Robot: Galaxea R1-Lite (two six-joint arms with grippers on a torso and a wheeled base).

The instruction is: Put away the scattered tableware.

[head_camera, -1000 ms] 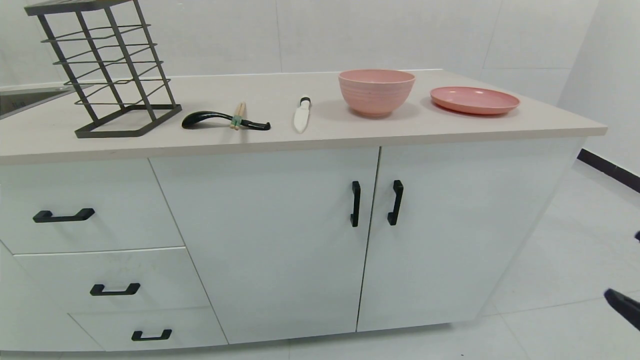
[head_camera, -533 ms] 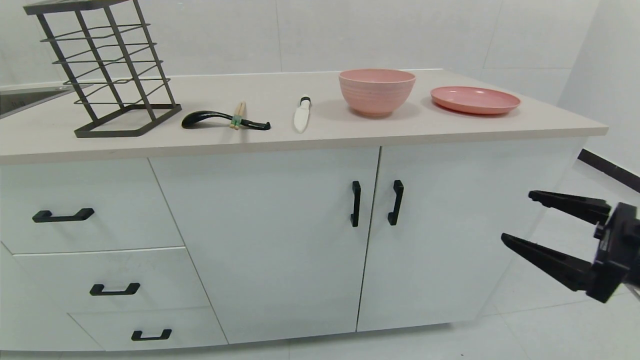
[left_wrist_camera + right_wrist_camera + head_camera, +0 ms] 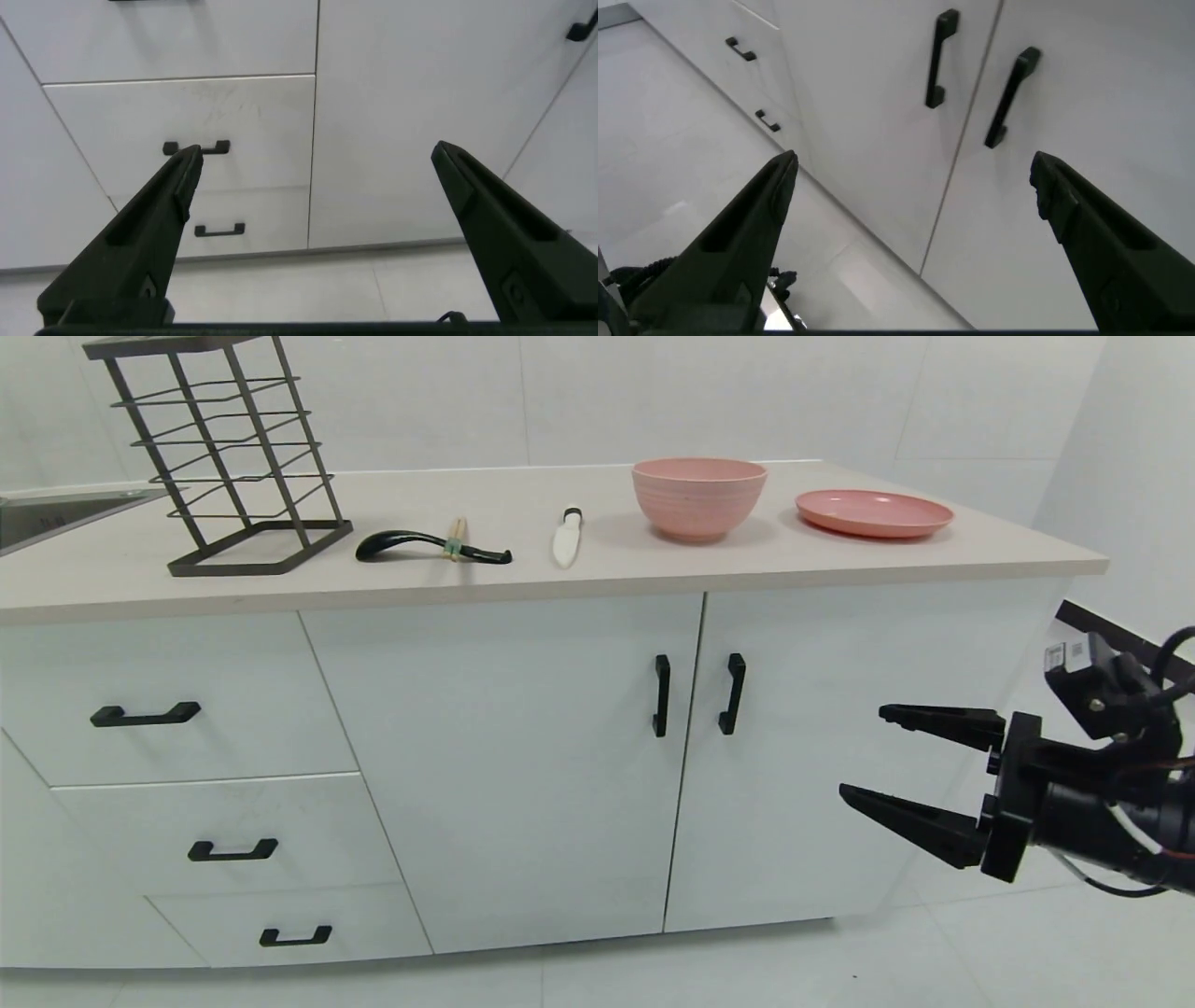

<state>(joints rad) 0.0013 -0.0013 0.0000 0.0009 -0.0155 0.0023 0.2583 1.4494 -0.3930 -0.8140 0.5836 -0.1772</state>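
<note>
Hanging wide open and empty, the right gripper point(image 3: 862, 751) faced the cabinet doors point(image 3: 523, 756), the left gripper point(image 3: 316, 154) likewise gaping at the drawers point(image 3: 187, 112); spoon point(image 3: 411, 541), chopsticks point(image 3: 456, 537), knife point(image 3: 567, 537), bowl point(image 3: 699, 497) and plate point(image 3: 873, 511) lay on the countertop point(image 3: 560, 577).

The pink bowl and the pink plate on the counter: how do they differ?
The bowl is deep with tall walls; the plate is shallow and nearly flat. The bowl has fine ridges around its outside; the plate looks smooth. The bowl stands closer to the white knife; the plate lies nearer the right end of the counter. Both are pink, round, upright and apart from each other.
</note>
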